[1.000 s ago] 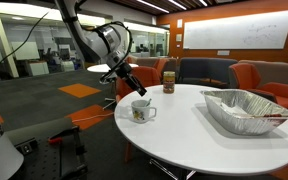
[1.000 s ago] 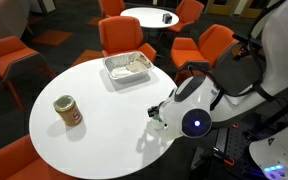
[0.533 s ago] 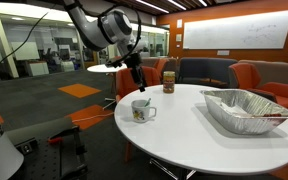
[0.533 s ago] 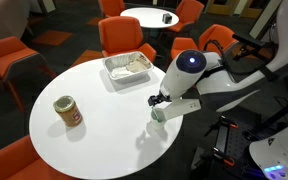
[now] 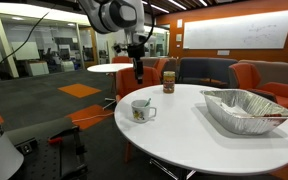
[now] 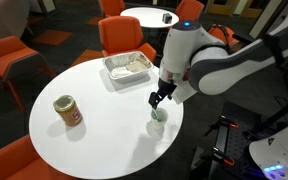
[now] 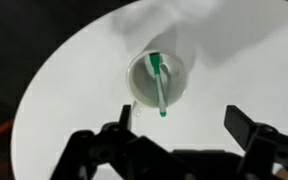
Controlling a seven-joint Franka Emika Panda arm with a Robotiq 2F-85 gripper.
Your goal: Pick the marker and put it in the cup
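Note:
The white cup (image 7: 158, 78) stands near the edge of the round white table (image 7: 74, 90). The green marker (image 7: 158, 84) leans inside it, with one end sticking out over the rim. My gripper (image 7: 181, 125) is open and empty, and hangs straight above the cup with its fingers apart. In both exterior views the gripper (image 5: 137, 68) (image 6: 158, 98) points down, well above the cup (image 5: 141, 110) (image 6: 157, 124). I can make out the marker in the exterior views.
A small brown jar with a lid (image 5: 168, 82) (image 6: 68, 111) stands on the table away from the cup. A large foil tray (image 5: 246, 110) (image 6: 129, 66) lies on the far side. Orange chairs (image 6: 122, 36) ring the table.
The arm has swung upright and lifted away from the cup. The gripper now hangs vertically above it instead of reaching in low from the side.

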